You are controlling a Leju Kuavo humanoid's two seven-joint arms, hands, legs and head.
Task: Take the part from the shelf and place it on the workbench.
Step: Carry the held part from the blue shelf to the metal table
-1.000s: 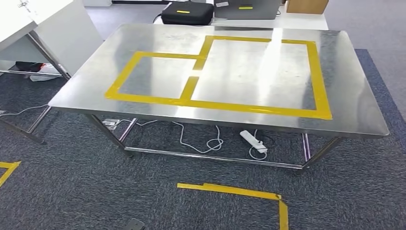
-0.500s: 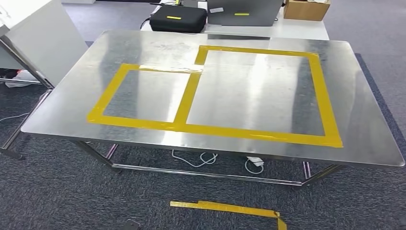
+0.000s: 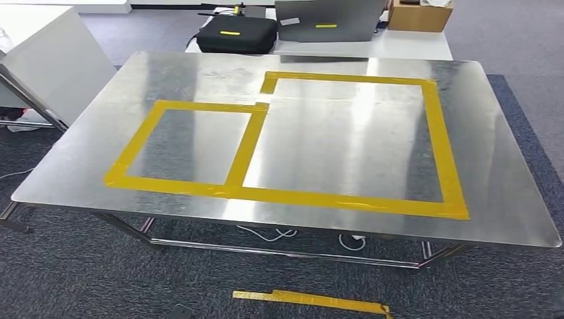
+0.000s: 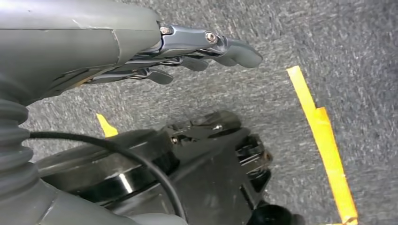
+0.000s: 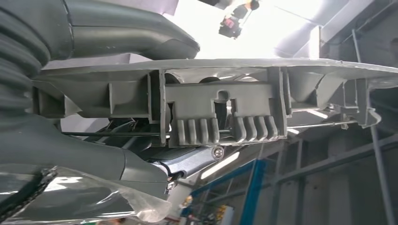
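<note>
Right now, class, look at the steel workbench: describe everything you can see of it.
The workbench is a broad table with a shiny, scuffed, reflective metal top with rounded corners, on tubular metal legs with a low crossbar. Yellow tape marks two adjoining rectangles, the smaller on the left, the larger on the right. Nothing lies on it. It stands on dark carpet, cables lying beneath.

A workshop or lab: steel workbench (image 3: pixel 505 166) with yellow tape (image 3: pixel 435 153), grey carpet (image 3: pixel 66 279), equipment cases (image 3: pixel 231 33).
</note>
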